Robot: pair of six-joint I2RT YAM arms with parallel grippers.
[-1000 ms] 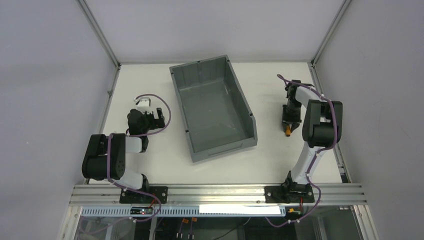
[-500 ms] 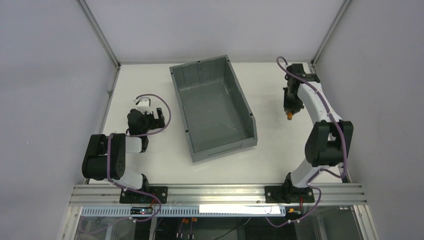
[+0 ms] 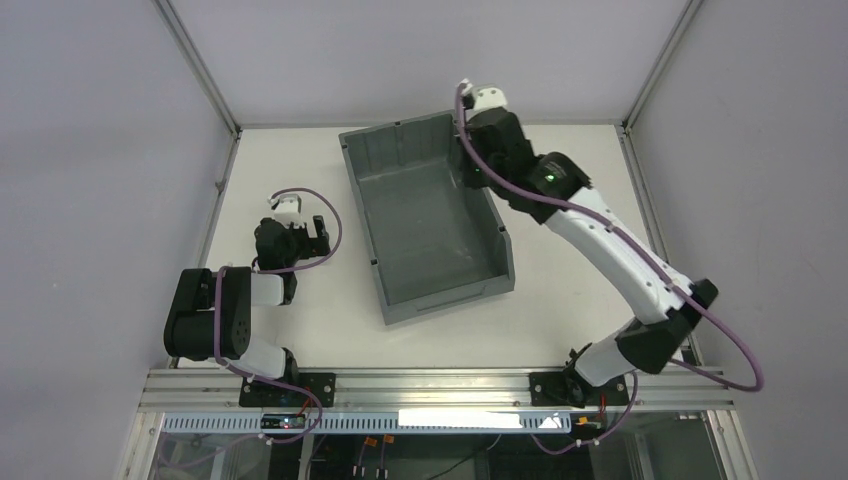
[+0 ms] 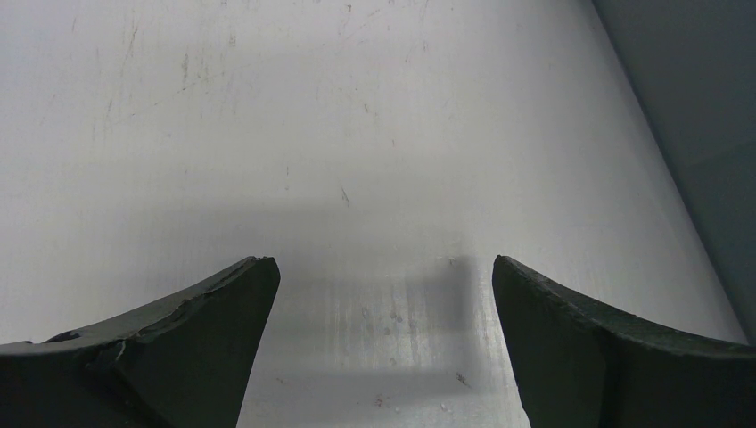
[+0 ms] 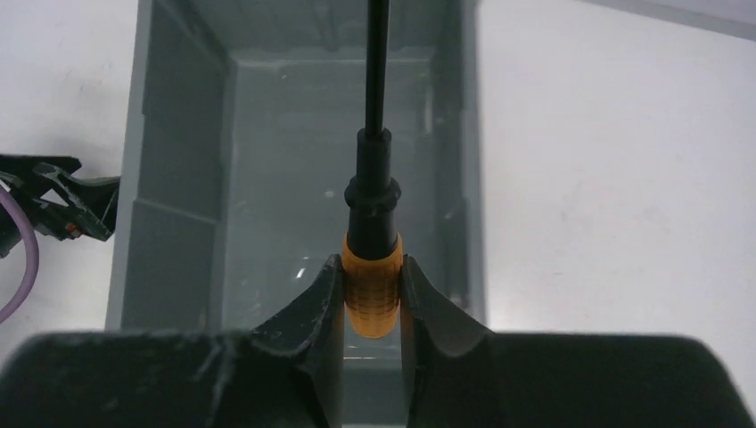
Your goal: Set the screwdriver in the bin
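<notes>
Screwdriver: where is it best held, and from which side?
On the screwdriver, the ribbed orange handle, pinched across from the butt end, as the right gripper does: it is thicker than the thin black shaft, which points out over the bin.

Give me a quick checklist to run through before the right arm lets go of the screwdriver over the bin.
1. Grip on the screwdriver: ok, the right gripper pinches its orange handle.
2. Position over the bin: ok, the bin floor shows beneath the shaft.
3. Drop height above that floor: cannot tell.
4. Path clear of the left gripper: ok, it is open above the table, apart from the bin.
</notes>
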